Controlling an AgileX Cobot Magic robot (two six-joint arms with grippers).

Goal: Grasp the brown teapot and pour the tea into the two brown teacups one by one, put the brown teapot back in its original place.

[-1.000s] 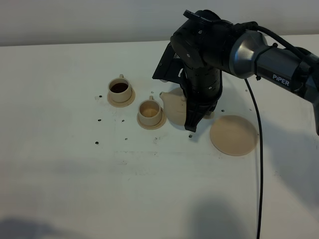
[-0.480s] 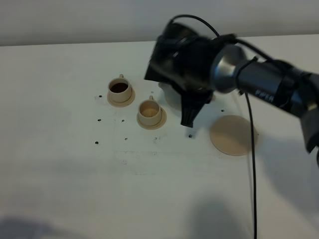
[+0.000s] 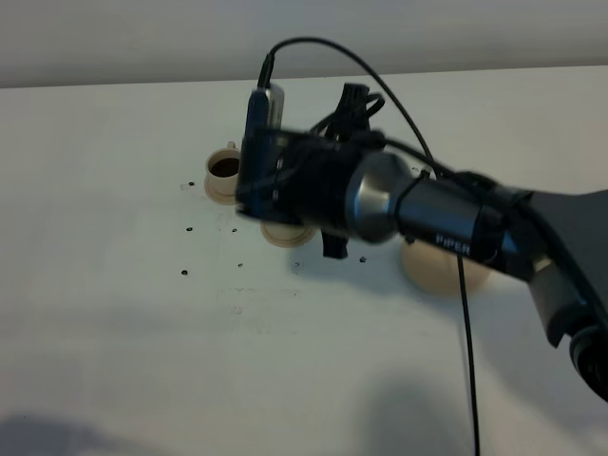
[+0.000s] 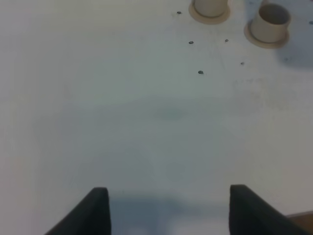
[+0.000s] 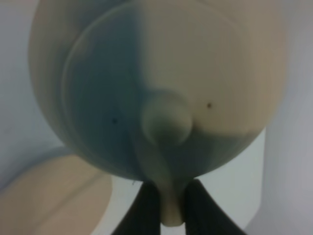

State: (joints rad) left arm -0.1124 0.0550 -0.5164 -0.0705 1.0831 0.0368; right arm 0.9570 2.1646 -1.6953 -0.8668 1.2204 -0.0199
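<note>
My right gripper (image 5: 168, 198) is shut on the brown teapot's (image 5: 161, 73) loop handle; the right wrist view is filled by the knobbed lid. In the high view the rolled right wrist (image 3: 313, 185) hides the teapot and most of the near teacup, whose saucer rim (image 3: 285, 237) peeks out below it. The far teacup (image 3: 225, 168) holds dark tea. Both teacups (image 4: 210, 7) (image 4: 270, 24) appear at the edge of the left wrist view. The wide tan saucer (image 3: 442, 271) lies bare, partly behind the arm. My left gripper (image 4: 168, 190) hangs open over bare table, far from the cups.
Small dark specks (image 3: 184, 273) dot the white table (image 3: 142, 361) around the cups. A black cable (image 3: 467, 361) trails from the right arm toward the front edge. A wall runs along the back of the table.
The right arm has swung left and rolled over, carrying the teapot from beside the near teacup to above it. The arm now covers the pot and that cup. The left gripper has stayed put.
</note>
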